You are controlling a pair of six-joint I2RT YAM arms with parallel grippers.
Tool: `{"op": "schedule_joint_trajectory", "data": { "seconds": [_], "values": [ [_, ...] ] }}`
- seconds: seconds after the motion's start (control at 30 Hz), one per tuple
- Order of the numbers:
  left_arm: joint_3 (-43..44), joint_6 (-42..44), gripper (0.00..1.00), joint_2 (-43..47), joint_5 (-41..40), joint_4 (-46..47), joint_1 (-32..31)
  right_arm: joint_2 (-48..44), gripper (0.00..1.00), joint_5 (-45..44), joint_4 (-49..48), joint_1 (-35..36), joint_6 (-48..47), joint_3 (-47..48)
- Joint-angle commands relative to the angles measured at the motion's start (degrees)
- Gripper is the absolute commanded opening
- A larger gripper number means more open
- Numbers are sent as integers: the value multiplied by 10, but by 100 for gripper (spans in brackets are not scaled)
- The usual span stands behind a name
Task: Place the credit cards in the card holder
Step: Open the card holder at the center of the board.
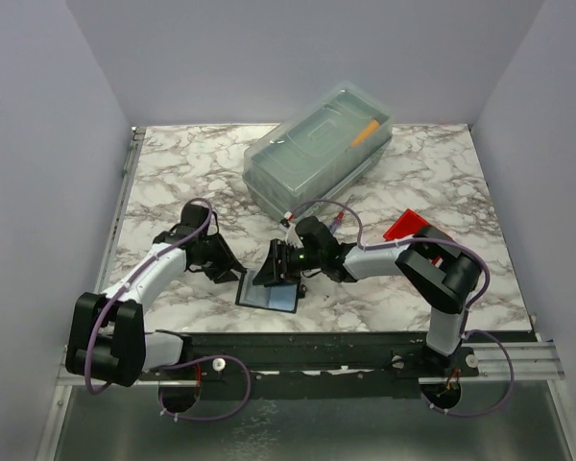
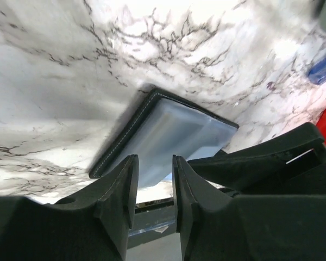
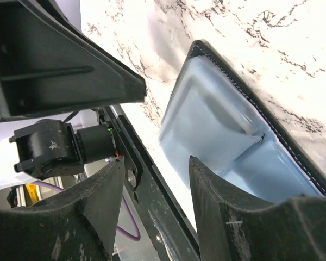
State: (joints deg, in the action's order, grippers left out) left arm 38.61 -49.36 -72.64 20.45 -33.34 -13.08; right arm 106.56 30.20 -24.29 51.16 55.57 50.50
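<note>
The card holder (image 1: 270, 294) lies open on the marble near the table's front edge, black with a stitched rim (image 2: 131, 130) and a pale blue inside (image 3: 217, 130). I cannot tell whether that blue face is one of the credit cards or lining, and no separate credit card shows. My left gripper (image 2: 154, 161) hovers at the holder's left end (image 1: 227, 269), jaws apart with nothing between them. My right gripper (image 3: 156, 163) reaches in from the right (image 1: 286, 261) over the holder's far edge. It is open and empty too.
A large clear lidded box (image 1: 319, 149) with an orange item on top stands at the back centre. A red bin (image 1: 406, 226) sits beside the right arm, and a blue pen (image 2: 323, 68) lies near it. The black front rail (image 1: 317, 348) runs just in front of the holder.
</note>
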Motion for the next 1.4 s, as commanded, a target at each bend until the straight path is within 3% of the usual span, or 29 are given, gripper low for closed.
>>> {"op": "schedule_joint_trajectory", "data": {
  "seconds": [0.0, 0.13, 0.4, 1.07, 1.2, 1.37],
  "values": [
    [33, 30, 38, 19, -57, -36, 7, 16, 54, 4, 44, -2, -19, 21],
    [56, 51, 40, 21, -56, -44, 8, 13, 54, -33, 100, -2, -30, 27],
    [42, 71, 40, 12, 60, -3, -14, -26, 53, -71, 131, -1, -33, -1],
    [0, 40, 50, -69, 18, 65, -86, -104, 53, -110, 120, -2, -17, -73],
    [-3, 41, 52, -79, 76, 99, -107, -120, 53, -119, 125, -2, -12, -85],
    [-5, 23, 61, -55, 123, 149, -135, -164, 53, -156, 165, -2, -13, -103]
  ]
}}
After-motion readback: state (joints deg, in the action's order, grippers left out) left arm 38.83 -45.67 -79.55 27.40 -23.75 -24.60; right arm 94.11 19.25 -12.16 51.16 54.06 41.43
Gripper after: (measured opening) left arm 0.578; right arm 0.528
